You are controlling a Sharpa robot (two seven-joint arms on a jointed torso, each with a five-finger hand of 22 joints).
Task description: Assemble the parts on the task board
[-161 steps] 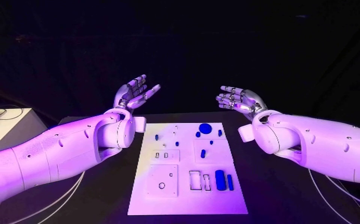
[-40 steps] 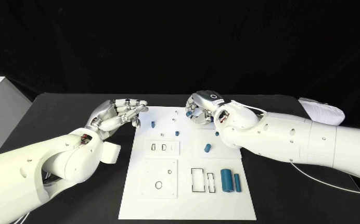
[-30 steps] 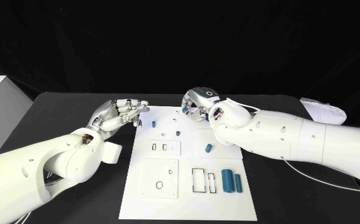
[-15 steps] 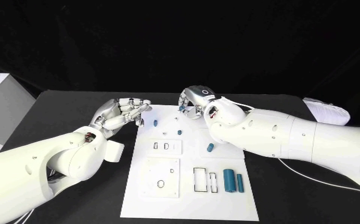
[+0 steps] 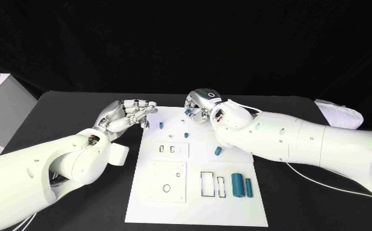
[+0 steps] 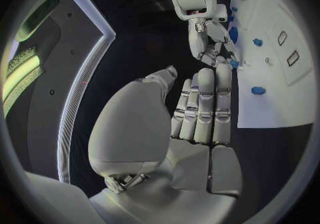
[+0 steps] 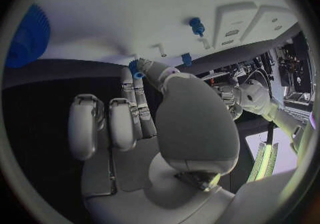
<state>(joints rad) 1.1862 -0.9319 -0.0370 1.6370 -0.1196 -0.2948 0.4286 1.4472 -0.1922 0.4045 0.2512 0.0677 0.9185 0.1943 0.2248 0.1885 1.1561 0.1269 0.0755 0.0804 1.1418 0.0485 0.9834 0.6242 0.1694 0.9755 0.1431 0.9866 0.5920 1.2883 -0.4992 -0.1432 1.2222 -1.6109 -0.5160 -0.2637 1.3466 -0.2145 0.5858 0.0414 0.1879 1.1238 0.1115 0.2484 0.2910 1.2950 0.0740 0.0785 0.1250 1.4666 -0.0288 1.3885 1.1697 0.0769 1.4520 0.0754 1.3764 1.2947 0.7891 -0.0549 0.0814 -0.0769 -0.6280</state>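
We see the white board (image 5: 198,188) lying in the middle of the black surface (image 5: 62,113), with small blue parts on it: a peg (image 5: 161,125) and another (image 5: 186,134) near its far end, one (image 5: 217,151) lying by the right arm, and two larger ones (image 5: 242,184) side by side near its right edge. Our left robot hand (image 5: 128,114) hovers just off the board's far left corner, fingers curled in together and holding nothing. Our right robot hand (image 5: 200,107) hangs over the board's far edge, and in the right wrist view it pinches a small blue part (image 7: 135,68) at its fingertips.
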